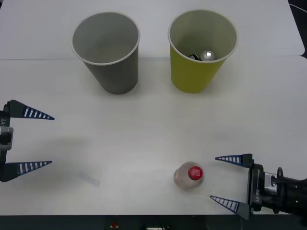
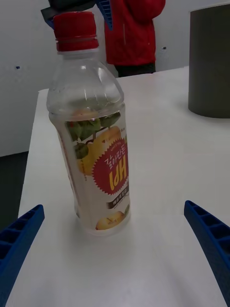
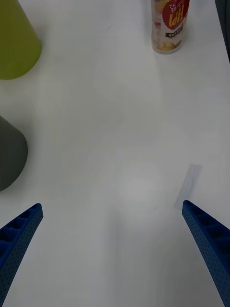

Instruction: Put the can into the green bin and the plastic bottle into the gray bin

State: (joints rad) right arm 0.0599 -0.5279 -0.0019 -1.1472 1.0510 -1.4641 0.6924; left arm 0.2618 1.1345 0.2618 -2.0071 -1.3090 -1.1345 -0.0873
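Facing upright plastic bottle (image 1: pixel 189 175): spread right gripper (image 1: pixel 225 181) fingers (image 1: pixel 234 159).

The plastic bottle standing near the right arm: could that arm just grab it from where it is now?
Probably yes. The right gripper is open beside the upright plastic bottle, facing it, with bare table between.

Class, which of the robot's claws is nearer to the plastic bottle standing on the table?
The right claw is nearer, open just beside the bottle. The left claw is open far across the table.
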